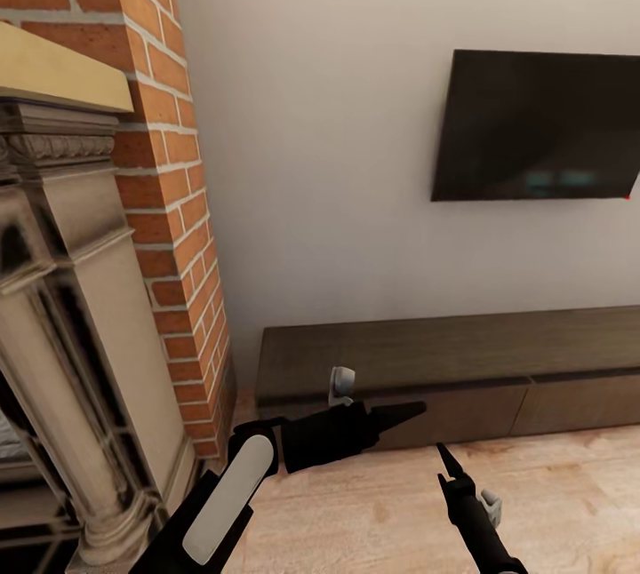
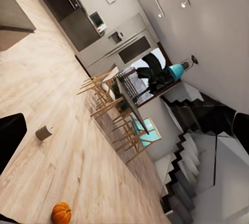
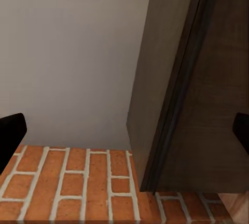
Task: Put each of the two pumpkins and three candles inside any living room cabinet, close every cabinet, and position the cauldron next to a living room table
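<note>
The long low dark-brown cabinet point(image 1: 427, 356) runs along the wall under the TV, its drawer fronts flush and shut. Its top and front point(image 3: 207, 104) fill much of the right wrist view, beside brick. My left gripper point(image 1: 400, 416) hovers in front of the cabinet's left part, pointing right, empty. In the left wrist view its fingers stand wide apart, one fingertip point(image 2: 11, 141) at the frame edge. Far behind, an orange pumpkin point(image 2: 61, 212) and a grey candle point(image 2: 44, 132) rest on the wood floor. My right gripper point(image 1: 447, 460) is open, empty, near the cabinet front.
A stone fireplace point(image 1: 62, 316) and brick column point(image 1: 173, 227) stand close on the left. A dark TV point(image 1: 542, 125) hangs on the wall. Wood floor point(image 1: 569, 485) lies before the cabinet. The left wrist view shows a dining table with chairs point(image 2: 122, 102) and stairs point(image 2: 207, 167).
</note>
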{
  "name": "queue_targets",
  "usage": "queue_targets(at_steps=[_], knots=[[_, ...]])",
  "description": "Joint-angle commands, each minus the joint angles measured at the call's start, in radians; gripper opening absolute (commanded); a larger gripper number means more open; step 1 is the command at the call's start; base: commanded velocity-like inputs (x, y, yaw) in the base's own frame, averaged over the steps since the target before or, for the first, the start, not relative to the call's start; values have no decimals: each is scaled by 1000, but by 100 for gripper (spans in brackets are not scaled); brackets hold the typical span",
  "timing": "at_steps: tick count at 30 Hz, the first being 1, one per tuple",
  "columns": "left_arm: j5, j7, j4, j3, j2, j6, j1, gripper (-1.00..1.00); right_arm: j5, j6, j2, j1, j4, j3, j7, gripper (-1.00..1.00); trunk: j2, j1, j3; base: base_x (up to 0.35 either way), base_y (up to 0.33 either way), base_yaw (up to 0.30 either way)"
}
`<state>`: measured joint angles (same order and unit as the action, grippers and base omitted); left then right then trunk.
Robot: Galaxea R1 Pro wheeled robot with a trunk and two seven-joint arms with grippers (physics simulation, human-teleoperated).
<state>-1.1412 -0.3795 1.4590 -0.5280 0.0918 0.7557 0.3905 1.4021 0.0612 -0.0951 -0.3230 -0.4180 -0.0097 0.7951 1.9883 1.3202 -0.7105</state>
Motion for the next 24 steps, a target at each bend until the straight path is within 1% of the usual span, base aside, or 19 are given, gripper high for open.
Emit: queue_targets(at_steps=[1, 21, 24], knots=[[-3, -1, 0, 0, 0, 5, 1, 100, 6, 6, 0, -1, 1, -1, 4, 100, 8, 4, -4, 0, 0, 0], [-3, -1, 0, -1, 2, 5, 1, 100, 5, 6, 0, -1, 1, 0, 5, 100, 148, 80, -67, 0, 0, 0], [-3, -1, 0, -2, 2, 5, 1, 100, -2, 3, 0, -1, 0, 0, -3, 100, 169, 92, -76, 0, 0, 0]])
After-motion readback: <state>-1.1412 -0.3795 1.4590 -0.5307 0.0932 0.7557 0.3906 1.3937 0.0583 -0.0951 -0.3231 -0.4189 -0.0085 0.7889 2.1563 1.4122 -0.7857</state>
